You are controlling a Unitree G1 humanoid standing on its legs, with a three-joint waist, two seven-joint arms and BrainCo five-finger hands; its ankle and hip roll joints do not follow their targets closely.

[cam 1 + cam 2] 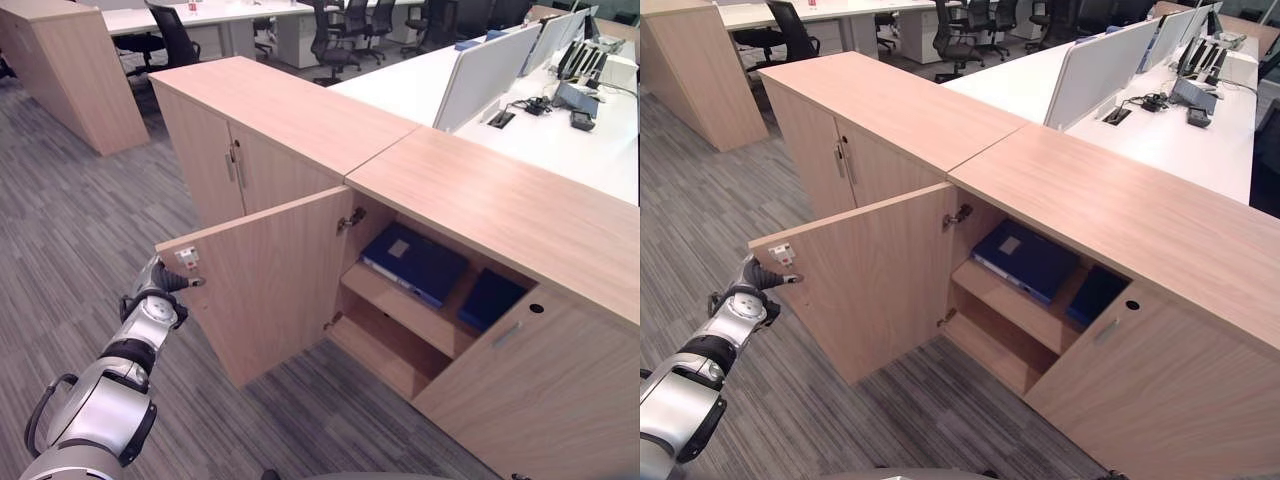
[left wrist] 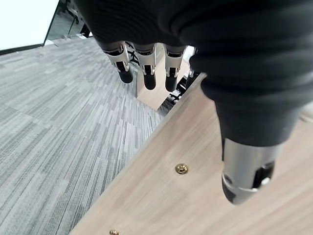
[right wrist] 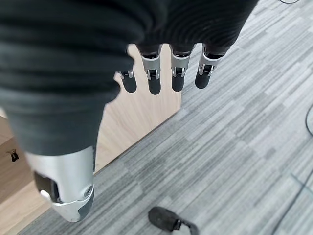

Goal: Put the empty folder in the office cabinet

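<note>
Your left hand (image 1: 160, 285) rests at the outer edge of the open light-wood cabinet door (image 1: 265, 280), fingers straight, gripping nothing. Your right hand (image 3: 161, 73) hangs over the grey carpet, fingers relaxed and empty. Two dark blue folders (image 1: 415, 262) lie flat on the cabinet's upper shelf (image 1: 400, 305). Risk: the door may swing into your arm if pushed unevenly.
</note>
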